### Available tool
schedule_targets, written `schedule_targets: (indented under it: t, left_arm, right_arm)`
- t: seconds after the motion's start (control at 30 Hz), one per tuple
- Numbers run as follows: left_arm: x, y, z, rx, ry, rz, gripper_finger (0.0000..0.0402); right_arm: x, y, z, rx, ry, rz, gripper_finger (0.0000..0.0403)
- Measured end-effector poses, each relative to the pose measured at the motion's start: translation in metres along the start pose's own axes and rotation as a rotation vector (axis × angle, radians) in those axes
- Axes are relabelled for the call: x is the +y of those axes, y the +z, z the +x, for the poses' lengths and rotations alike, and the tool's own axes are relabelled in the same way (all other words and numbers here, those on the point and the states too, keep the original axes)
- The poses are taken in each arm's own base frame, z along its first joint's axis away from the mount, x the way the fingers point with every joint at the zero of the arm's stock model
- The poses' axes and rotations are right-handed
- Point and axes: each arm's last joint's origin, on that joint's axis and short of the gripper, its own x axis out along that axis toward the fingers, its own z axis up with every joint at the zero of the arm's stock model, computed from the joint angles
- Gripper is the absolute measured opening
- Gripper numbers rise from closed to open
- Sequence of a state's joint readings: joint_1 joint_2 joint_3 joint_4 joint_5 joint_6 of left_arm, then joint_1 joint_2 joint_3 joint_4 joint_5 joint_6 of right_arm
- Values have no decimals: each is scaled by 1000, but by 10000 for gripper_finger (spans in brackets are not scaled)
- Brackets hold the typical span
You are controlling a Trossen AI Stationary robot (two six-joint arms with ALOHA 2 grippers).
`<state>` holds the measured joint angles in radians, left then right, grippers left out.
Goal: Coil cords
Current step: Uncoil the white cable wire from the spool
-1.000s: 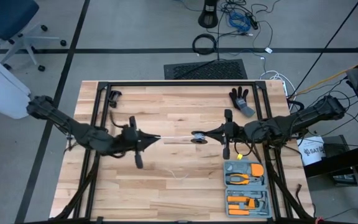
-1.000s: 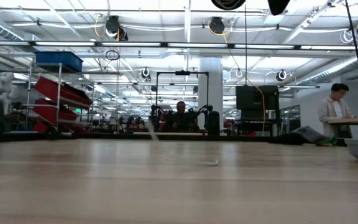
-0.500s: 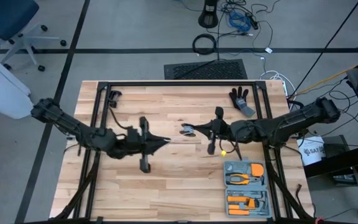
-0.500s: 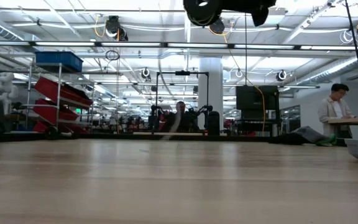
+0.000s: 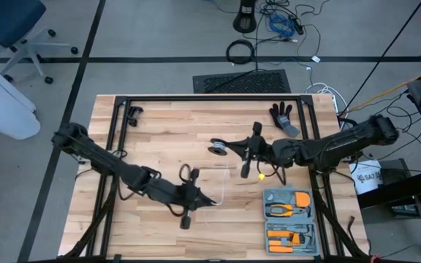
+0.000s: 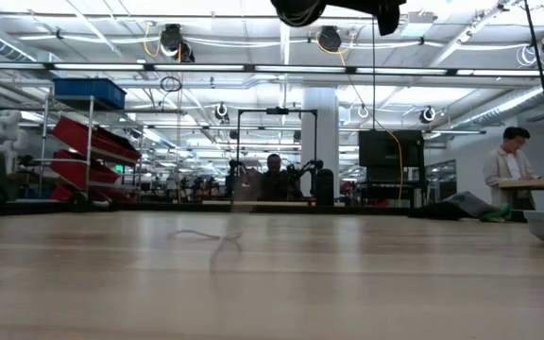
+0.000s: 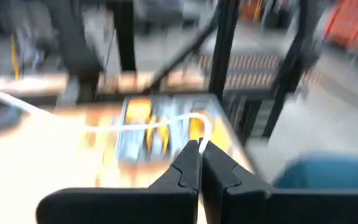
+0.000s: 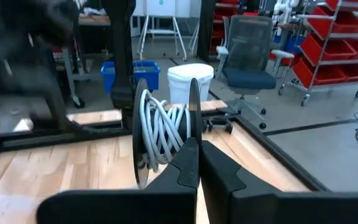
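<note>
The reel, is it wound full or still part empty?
Partly wound: white cord wraps the reel, and a loose length runs to the left gripper.

High view looks straight down; low view level across the same table (image 5: 196, 124) — wrist views close.

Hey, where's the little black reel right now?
In the high view the reel is held above mid-table by the right gripper, left of the black glove.

The table (image 5: 196, 124) is pale butcher-block wood, smooth with a soft sheen. Above it, held in the matt black right gripper (image 8: 197, 146), the reel (image 8: 166, 127) looks like thin dark plastic, wound with smooth white cord (image 7: 135, 124). Fingers (image 7: 185, 168) look matt plastic.
</note>
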<state>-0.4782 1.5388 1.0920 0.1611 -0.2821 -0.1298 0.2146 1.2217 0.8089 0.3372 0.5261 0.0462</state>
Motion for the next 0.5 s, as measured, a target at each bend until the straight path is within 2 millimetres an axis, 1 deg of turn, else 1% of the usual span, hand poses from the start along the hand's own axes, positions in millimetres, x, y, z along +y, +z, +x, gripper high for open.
schedule_targets:
  t: [0.13,0.23,0.3,0.37,0.5]
  left_arm:
    - [7,-21,7,154,117,8,2]
    - [14,-28,6,208,238,-10,14]
    - [17,-30,5,214,286,-32,38]
    - [16,-30,5,208,314,-57,71]
    - [12,-36,1,251,333,-60,138]
  right_arm:
    - [-4,10,-8,-39,4,10,0]
    - [-7,18,-16,-65,22,14,0]
    - [-9,21,-20,-69,53,20,0]
    - [-10,23,-24,-67,90,36,0]
    - [-7,22,-28,-25,186,77,0]
